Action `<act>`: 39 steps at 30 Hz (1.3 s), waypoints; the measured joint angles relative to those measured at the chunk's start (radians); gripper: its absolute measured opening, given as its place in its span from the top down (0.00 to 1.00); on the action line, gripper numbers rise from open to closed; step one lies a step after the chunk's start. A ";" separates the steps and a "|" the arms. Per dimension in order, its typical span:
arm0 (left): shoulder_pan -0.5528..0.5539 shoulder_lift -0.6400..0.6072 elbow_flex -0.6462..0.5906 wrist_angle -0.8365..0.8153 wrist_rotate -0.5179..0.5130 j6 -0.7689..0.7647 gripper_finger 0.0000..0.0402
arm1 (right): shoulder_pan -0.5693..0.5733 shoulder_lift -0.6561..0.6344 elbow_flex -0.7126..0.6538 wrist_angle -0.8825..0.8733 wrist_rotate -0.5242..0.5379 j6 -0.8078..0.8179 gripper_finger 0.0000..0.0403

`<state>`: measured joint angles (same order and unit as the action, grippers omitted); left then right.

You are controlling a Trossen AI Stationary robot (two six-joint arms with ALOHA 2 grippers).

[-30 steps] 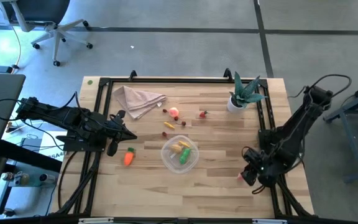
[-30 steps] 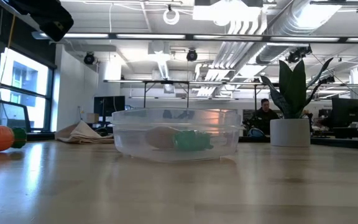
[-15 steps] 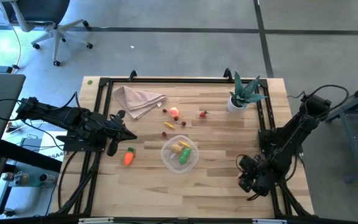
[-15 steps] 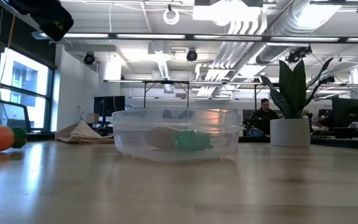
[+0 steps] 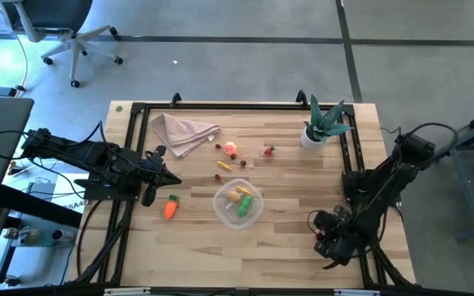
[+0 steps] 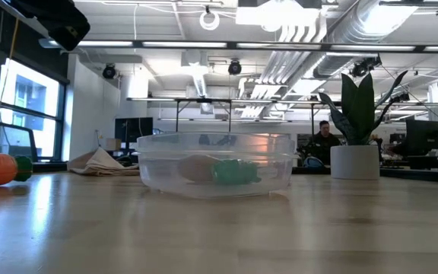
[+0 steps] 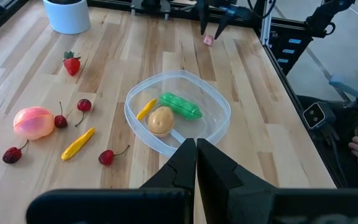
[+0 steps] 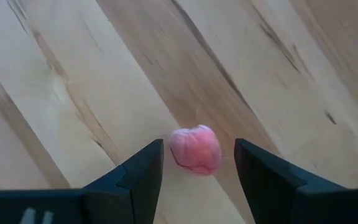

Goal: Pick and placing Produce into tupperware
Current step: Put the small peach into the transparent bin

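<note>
The small pink rounded toy fruit (image 8: 196, 150) lies on the light wooden table (image 5: 286, 238) near its right edge, between the two dark fingers (image 8: 138, 177) of the right gripper (image 8: 197, 171), which stand apart on both sides of it and do not touch it. The round clear plastic tupperware (image 5: 238, 204) is at the middle of the table, well apart from this piece, and holds a green pepper (image 7: 181, 106), a tan potato (image 7: 161, 121) and a yellow piece (image 7: 145, 109). The orange carrot (image 5: 169, 207) lies just beside the left gripper (image 7: 196, 155), whose fingers are pressed together and hold nothing, at the left edge.
</note>
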<state>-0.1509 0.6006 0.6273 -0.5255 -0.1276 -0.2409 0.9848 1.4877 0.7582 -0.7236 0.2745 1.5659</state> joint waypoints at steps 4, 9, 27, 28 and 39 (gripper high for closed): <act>0.000 0.000 0.000 0.000 0.000 0.000 0.99 | 0.000 0.004 0.000 0.003 -0.003 -0.004 0.53; 0.000 0.000 0.000 0.000 0.000 0.000 0.99 | 0.000 0.004 0.000 0.002 -0.023 -0.030 0.53; 0.000 0.000 0.000 0.000 0.000 0.000 0.99 | 0.000 0.004 -0.043 0.049 -0.018 -0.058 0.53; 0.000 0.000 0.000 0.000 0.000 0.000 0.99 | 0.000 0.004 -0.043 0.049 -0.014 -0.066 0.53; 0.000 0.000 0.000 0.000 0.000 0.000 0.99 | -0.016 0.004 -0.043 0.049 -0.013 -0.075 0.53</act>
<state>-0.1513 0.6006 0.6273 -0.5255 -0.1276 -0.2409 0.9684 1.4916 0.7147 -0.6750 0.2615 1.4908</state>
